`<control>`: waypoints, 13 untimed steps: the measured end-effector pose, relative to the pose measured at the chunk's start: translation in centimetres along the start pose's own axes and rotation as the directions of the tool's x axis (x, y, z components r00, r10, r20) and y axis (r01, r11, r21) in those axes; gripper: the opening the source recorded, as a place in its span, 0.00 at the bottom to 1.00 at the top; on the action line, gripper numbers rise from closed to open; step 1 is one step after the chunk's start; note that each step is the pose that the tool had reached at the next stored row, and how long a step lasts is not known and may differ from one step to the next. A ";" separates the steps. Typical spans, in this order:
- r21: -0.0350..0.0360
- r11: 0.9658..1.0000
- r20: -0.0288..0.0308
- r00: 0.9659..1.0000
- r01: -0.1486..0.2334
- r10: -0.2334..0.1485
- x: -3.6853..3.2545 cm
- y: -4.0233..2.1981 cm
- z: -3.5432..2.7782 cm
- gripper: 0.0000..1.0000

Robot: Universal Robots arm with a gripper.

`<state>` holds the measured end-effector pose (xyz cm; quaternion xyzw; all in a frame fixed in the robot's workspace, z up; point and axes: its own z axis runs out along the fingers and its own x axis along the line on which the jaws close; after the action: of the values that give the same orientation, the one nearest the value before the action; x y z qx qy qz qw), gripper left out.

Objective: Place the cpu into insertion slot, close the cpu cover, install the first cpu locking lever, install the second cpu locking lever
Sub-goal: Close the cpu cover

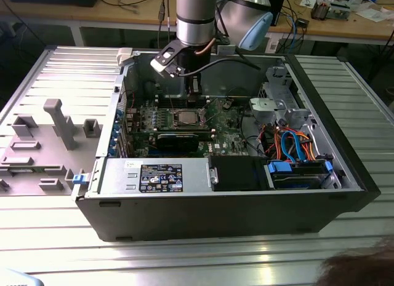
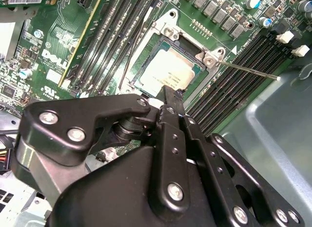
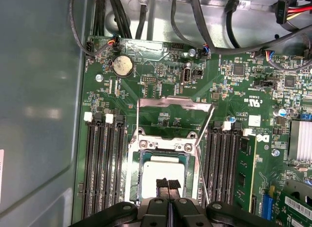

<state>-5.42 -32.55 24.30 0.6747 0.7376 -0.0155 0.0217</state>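
The gripper (image 3: 168, 184) is shown with its fingers pressed together and nothing clamped between them, the tips over one edge of the cpu (image 3: 161, 164); contact cannot be judged. The cpu is seated flat in the insertion slot (image 3: 132, 178) on the green motherboard (image 3: 161, 58). The cpu cover (image 3: 175, 102) is swung up off the socket, and a thin locking lever (image 2: 248, 71) is angled away unlatched.

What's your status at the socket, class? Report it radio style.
Gripper shut, tips at the cpu. That cpu lies in the insertion slot. The cpu cover stands open, levers unlatched.
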 end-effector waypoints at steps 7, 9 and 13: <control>0.000 1.000 0.000 1.000 0.000 0.000 -0.01 0.00 -0.16 0.11; 0.000 1.000 0.000 1.000 0.000 0.000 -0.01 0.00 -0.26 0.11; 0.000 1.000 0.000 1.000 0.000 0.000 -0.02 0.00 -0.35 0.11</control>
<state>-5.42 -32.55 24.65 0.6747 0.7376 -0.0155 0.0217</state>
